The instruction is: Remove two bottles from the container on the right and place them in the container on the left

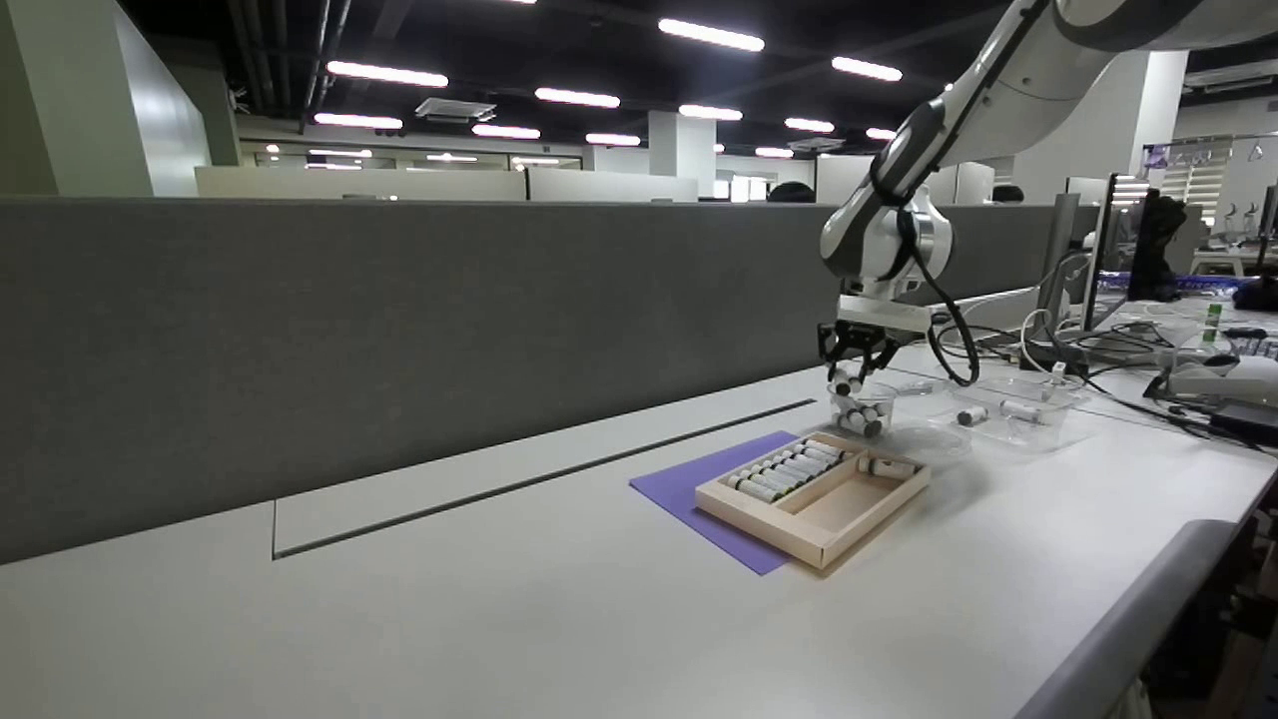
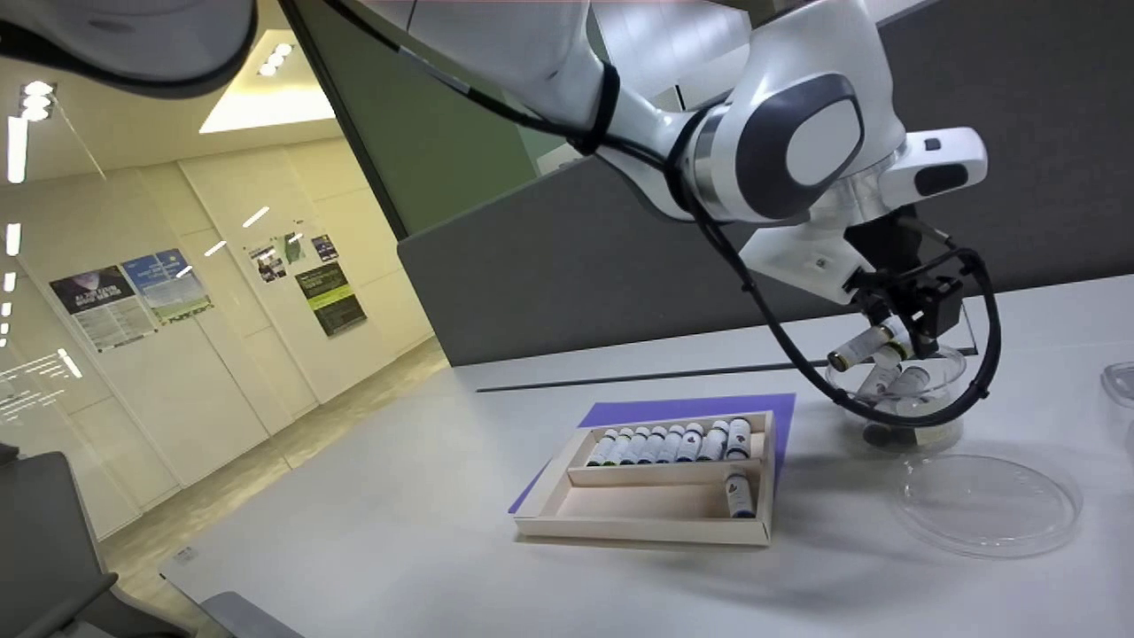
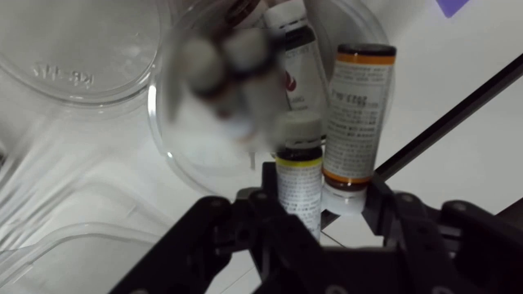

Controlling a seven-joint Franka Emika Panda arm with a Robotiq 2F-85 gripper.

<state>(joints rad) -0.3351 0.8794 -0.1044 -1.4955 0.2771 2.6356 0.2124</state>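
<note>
My gripper [image 3: 320,190] is shut on two bottles side by side. One is a white-labelled bottle with a yellow band [image 3: 300,179]. The other is a bottle with orange bands [image 3: 357,118], tilted and held near its white cap. In an exterior view, the gripper [image 2: 899,337] and the tilted bottle [image 2: 858,347] are just above the round clear container [image 2: 955,377]. Several bottles [image 1: 859,417] lie inside that container. The wooden box [image 1: 754,521] has a row of bottles [image 1: 784,474] in its narrow compartment and a single bottle [image 1: 887,467] in its wide compartment.
A purple sheet [image 1: 674,491] lies under the wooden box. A clear round lid [image 2: 992,509] lies beside the round container. A clear rectangular tray [image 1: 1043,431] with bottles stands further along. A grey partition [image 1: 399,350] runs behind the table. A black cable loop [image 2: 775,332] hangs from the arm.
</note>
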